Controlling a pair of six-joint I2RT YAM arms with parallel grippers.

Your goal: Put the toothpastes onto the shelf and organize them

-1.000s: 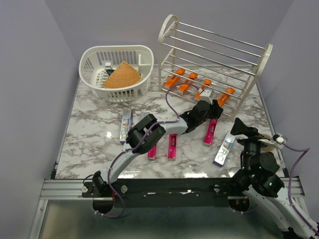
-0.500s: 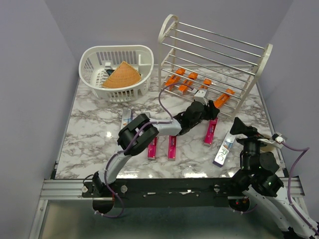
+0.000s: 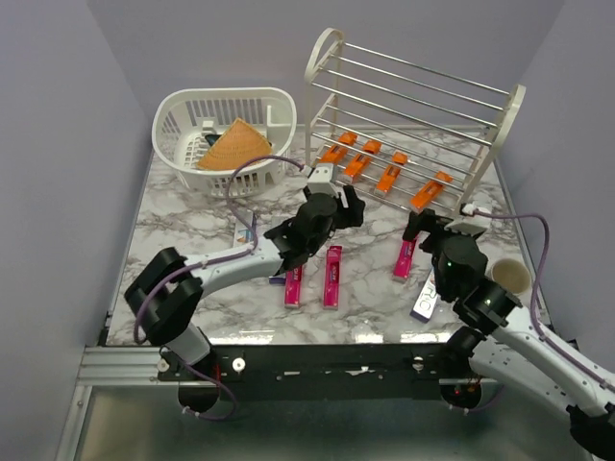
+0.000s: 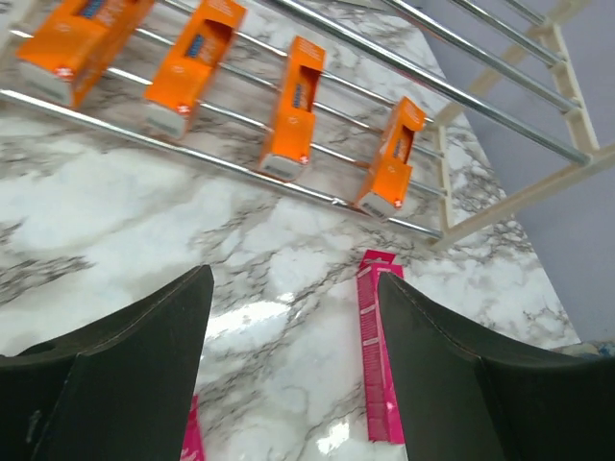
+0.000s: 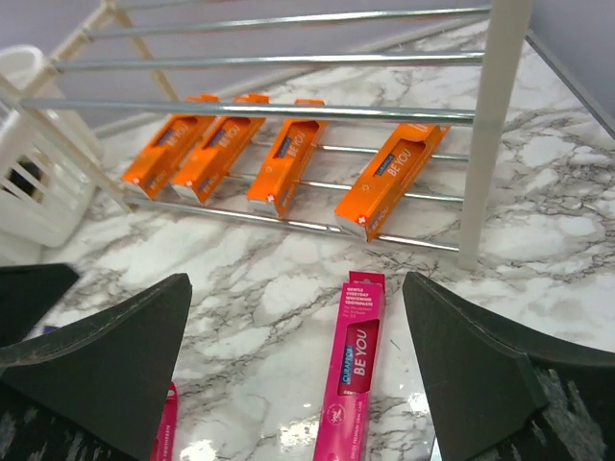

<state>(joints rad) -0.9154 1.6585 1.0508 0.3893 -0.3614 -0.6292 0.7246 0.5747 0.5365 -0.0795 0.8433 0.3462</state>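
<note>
Marble-patterned bench (image 3: 173, 252) fills the overhead view. The cream shelf (image 3: 322, 48) stands at the back right, and a white basket (image 3: 183, 102) holding a woven cone (image 3: 235, 144) sits at the back left. Four orange cartons (image 3: 389, 178) lie in a row on the shelf's lowest rods. Three pink cartons (image 3: 332, 277) lie flat on the bench in front of it. One silver carton (image 3: 243, 230) lies left of them, and another (image 3: 421, 303) is partly hidden under the right arm (image 3: 480, 298). The left arm (image 3: 240, 259) reaches across, with the left jaws over bare bench near the shelf's left end. The right jaws hang above the rightmost pink carton.

The left wrist camera shows the left jaws spread wide above marble with nothing between them. The orange cartons (image 4: 293, 106) lie ahead, and a pink carton (image 4: 378, 355) lies to the right.

The right wrist camera shows the right jaws parted and empty. A pink carton (image 5: 354, 375) lies on the bench below the gap, near the shelf post (image 5: 500, 125).
</note>
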